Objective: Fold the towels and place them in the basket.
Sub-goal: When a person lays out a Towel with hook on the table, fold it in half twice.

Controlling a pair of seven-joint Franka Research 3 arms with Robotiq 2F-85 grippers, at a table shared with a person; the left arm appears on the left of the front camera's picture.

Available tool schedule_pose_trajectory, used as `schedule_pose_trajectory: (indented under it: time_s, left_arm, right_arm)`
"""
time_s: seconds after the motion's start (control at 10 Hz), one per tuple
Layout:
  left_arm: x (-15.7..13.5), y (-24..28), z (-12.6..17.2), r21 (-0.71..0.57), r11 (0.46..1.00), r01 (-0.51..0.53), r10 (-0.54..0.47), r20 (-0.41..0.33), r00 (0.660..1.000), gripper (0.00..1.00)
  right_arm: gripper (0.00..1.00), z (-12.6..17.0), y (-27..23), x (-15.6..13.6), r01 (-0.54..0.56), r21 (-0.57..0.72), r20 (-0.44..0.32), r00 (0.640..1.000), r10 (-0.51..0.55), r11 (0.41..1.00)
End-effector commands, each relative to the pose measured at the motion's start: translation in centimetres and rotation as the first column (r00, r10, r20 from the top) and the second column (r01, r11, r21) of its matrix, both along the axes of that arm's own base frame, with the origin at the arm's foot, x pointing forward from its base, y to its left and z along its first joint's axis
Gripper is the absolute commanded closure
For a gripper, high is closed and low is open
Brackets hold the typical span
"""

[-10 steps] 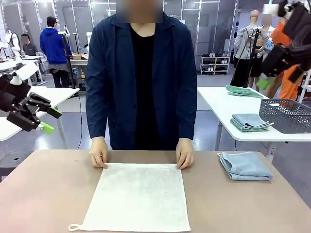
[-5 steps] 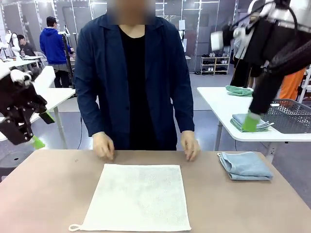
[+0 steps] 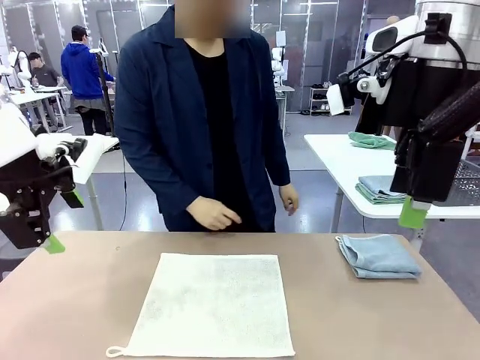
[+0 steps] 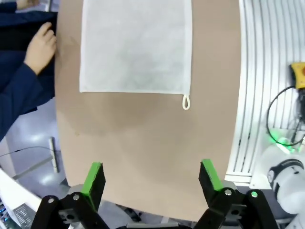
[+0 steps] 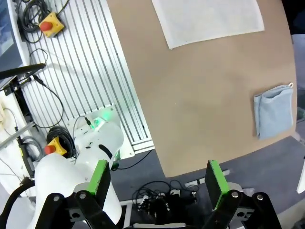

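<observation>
A cream-white towel (image 3: pixel 214 304) lies flat in the middle of the brown table (image 3: pixel 75 300), its loop (image 3: pixel 114 350) at the near left corner. A pale blue towel (image 3: pixel 377 256) lies folded at the table's right. My left gripper (image 3: pixel 64 221) hangs open above the table's left edge. My right gripper (image 3: pixel 412 214) hangs open in the air above the blue towel. The left wrist view looks down between open fingers (image 4: pixel 94 179) at the white towel (image 4: pixel 136 45). The right wrist view shows the white towel (image 5: pixel 212 19) and the blue towel (image 5: pixel 274 117) far below. The basket is partly hidden behind my right arm.
A person in a dark jacket (image 3: pixel 202 120) stands at the far side, one hand (image 3: pixel 214 214) held just above the table edge. Behind on the right, a white table (image 3: pixel 337 161) holds folded towels (image 3: pixel 379 187) and a green cloth (image 3: pixel 371 140). My right arm's base (image 5: pixel 76 157) stands beside the table.
The person's hands have lifted off the white towel's far edge. My right arm has swung in and down from the upper right. My left gripper has tilted downward at the left edge.
</observation>
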State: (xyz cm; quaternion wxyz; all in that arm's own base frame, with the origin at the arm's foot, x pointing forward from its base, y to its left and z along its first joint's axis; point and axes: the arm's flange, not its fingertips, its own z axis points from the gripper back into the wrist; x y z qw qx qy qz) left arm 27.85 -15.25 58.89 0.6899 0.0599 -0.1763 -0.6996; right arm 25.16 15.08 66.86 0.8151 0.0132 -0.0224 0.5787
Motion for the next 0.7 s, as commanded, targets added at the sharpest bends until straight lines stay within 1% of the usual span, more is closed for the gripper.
schedule_pose_trajectory:
  time_s: [0.0, 0.2, 0.3, 0.4, 0.5, 0.6]
  left_arm:
    - [0.5, 0.4, 0.4, -0.024, 1.0, -0.013, 0.013, 0.005, 1.0, 0.0]
    - [0.5, 0.4, 0.4, -0.024, 1.0, -0.013, 0.013, 0.005, 1.0, 0.0]
    - [0.3, 0.8, 0.3, -0.029, 1.0, 0.006, -0.006, -0.007, 1.0, 0.0]
    - [-0.4, -0.9, 0.3, 0.033, 0.998, -0.044, 0.045, -0.025, 0.999, 0.0]
    - [-0.4, -2.3, 0.3, 0.036, 0.997, -0.074, 0.076, -0.052, 0.996, 0.0]
    - [-0.1, -3.7, -0.2, 0.053, 0.995, -0.088, 0.092, -0.081, 0.992, 0.0]
  right_arm:
    - [0.0, 0.1, 0.0, 0.0, 0.03, 0.025, -0.011, 0.999, -0.03, 0.999]
    - [0.0, 0.1, 0.0, 0.0, 0.03, 0.025, -0.011, 0.999, -0.03, 0.999]
    - [0.0, 0.1, 0.0, 0.0, 0.03, 0.025, -0.011, 0.999, -0.03, 0.999]
    - [0.0, 0.0, 0.0, 0.0, 0.004, 0.004, -0.002, 1.0, -0.004, 1.0]
    - [0.0, -1.5, 1.1, 0.3, -0.073, 0.007, 0.028, 0.997, 0.072, 0.997]
    - [0.0, -3.5, 2.1, 0.9, -0.129, 0.013, 0.018, 0.991, 0.129, 0.991]
